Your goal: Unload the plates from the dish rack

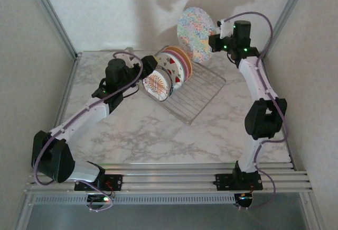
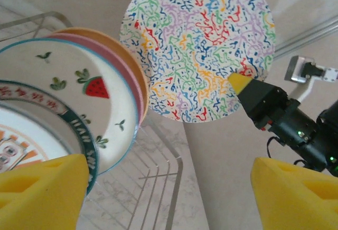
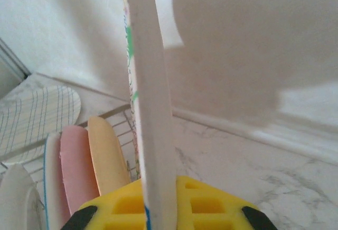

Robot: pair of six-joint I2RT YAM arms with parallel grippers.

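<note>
Sitting on marble tbl [image 1: 148, 135]: dish rack [image 1: 203, 90]; plate [image 1: 194, 34] aloft; white walls [image 1: 105, 8].

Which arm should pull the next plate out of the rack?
Right, once it has handed over its plate. The left gripper is open, ready to take that plate. The right gripper is shut on the multicolour plate, held up above the rack's far end.

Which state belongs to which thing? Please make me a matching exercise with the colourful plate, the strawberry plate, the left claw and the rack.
1. multicolour plate
2. strawberry plate
3. left claw
4. dish rack

a. open, holding nothing
b. lies on the marble table
c. stands upright in the rack
d. held in the air by the right claw

Pairs: 1-d, 2-c, 3-a, 4-b.
</note>
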